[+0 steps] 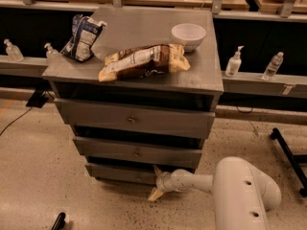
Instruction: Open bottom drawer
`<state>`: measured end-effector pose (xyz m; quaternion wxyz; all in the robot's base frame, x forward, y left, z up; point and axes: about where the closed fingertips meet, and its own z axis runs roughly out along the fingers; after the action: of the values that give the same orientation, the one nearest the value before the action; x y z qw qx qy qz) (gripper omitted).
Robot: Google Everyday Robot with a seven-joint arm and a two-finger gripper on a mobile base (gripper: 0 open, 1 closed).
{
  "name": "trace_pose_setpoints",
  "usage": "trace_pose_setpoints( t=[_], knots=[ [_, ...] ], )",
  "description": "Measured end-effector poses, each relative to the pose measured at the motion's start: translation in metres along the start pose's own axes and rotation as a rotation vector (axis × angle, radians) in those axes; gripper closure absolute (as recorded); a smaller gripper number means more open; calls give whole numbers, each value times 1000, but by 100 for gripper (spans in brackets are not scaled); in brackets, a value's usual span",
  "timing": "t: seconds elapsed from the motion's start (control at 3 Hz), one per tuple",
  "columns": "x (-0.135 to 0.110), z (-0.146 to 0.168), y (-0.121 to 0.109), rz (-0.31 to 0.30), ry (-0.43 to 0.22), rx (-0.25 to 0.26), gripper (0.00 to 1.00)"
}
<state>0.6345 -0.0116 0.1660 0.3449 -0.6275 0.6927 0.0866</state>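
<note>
Looking at the chest [206,71], you find the bottom drawer [120,172] as its lowest front, just over the floor and under the middle drawer [115,150]. It seems shut or nearly shut. The gripper [154,182] is at the chest's foot, before the right part of that low front, w/ fingers spread apart: one tip points up to the gap above the drawer, the other down to the floor. I cannot tell if they touch the wood.

Handling, my judgement: painted wood, so stiff and not fragile, prob. a bit heavy, maybe sticking in the chest frame. Pull straight out from the chest, no twist. Best hold is the small central knob, hard to make out here; smooth paint, so pads may slip. On the chest's top stand a bowl [188,34] and a snack bag [144,61]; a jerk can shake them.
</note>
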Motion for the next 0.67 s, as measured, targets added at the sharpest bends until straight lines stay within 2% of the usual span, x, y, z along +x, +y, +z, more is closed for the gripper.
trace_pose_setpoints(
  t=[0.33, 0.67],
  knots=[
    [0, 1, 1, 0, -1, -1, 0],
    [-3, -1, 3, -32, 9, 6, 0]
  ],
)
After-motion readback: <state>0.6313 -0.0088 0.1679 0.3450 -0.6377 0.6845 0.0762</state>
